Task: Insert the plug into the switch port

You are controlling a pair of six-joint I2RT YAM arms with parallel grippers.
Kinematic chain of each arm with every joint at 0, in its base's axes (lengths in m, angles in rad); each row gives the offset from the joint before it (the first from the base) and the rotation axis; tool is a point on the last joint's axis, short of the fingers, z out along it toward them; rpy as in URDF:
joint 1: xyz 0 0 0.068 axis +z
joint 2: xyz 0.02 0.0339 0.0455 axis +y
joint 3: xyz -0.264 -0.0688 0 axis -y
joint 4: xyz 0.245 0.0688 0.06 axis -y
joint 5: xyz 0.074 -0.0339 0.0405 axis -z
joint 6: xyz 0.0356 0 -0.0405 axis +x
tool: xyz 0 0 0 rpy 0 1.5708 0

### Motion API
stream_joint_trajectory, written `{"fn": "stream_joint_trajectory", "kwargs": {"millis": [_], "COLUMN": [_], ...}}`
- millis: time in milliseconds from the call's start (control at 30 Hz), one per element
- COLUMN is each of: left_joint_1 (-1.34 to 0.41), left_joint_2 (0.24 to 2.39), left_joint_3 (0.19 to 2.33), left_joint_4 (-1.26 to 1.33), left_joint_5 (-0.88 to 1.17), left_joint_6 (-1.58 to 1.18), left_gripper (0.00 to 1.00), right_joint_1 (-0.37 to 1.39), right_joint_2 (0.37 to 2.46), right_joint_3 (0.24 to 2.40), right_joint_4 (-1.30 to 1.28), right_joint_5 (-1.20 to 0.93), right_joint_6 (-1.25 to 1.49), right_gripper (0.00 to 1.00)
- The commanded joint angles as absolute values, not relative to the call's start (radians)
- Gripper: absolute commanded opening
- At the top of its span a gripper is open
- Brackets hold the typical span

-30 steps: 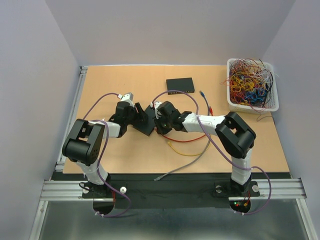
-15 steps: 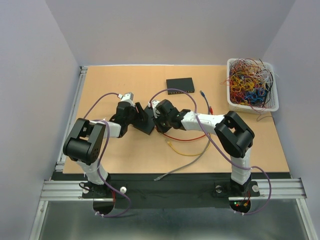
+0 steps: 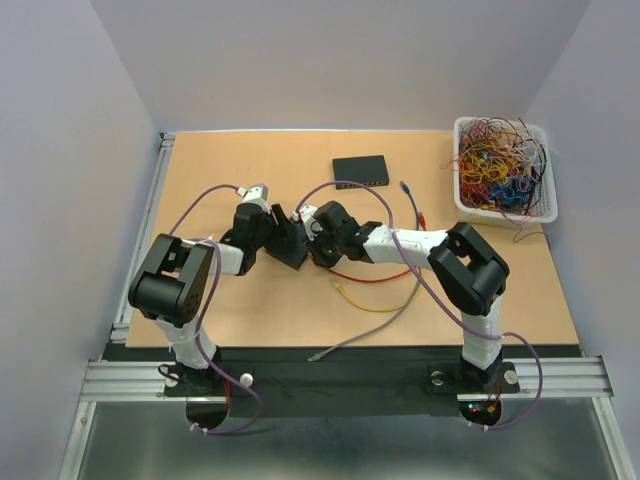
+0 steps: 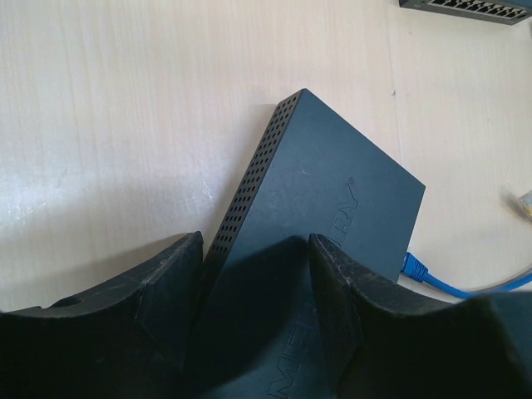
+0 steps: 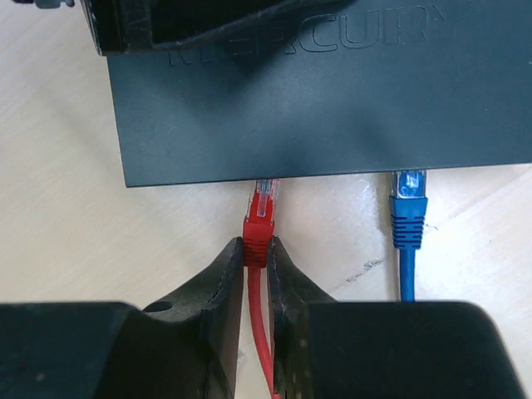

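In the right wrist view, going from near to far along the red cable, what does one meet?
Right pincer, shut on the plug → red plug → black switch.

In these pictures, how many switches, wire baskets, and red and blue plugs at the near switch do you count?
2 switches: near switch, far switch
1 red plug
1 blue plug
1 wire basket
Total: 5
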State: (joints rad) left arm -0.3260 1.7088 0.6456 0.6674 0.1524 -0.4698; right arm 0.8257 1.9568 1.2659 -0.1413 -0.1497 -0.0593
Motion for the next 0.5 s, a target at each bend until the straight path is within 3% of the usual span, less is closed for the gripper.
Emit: {"fn": "stream_joint_trajectory", "kwargs": {"millis": [0, 467], "left_joint_1": [-0.371, -0.373], "left_joint_2": [1.74, 1.776], "left_joint_3": [0.641, 0.649], "left_joint_4": [0.612, 0.624], "left_joint_5": [0.252, 0.278], "left_joint_6": [-0.494, -0.497], "left_gripper": [0.63, 0.63], "right_joint_1": [0.85, 0.848], "right_joint_2": [1.918, 1.805], "right_joint_3": [1.246, 1.094], "right_joint_4": [0.165, 0.428], "right_joint_5": [-0.256, -0.239], "right_joint_6": [-0.08, -0.041], "right_gripper": [0.0, 0.0]}}
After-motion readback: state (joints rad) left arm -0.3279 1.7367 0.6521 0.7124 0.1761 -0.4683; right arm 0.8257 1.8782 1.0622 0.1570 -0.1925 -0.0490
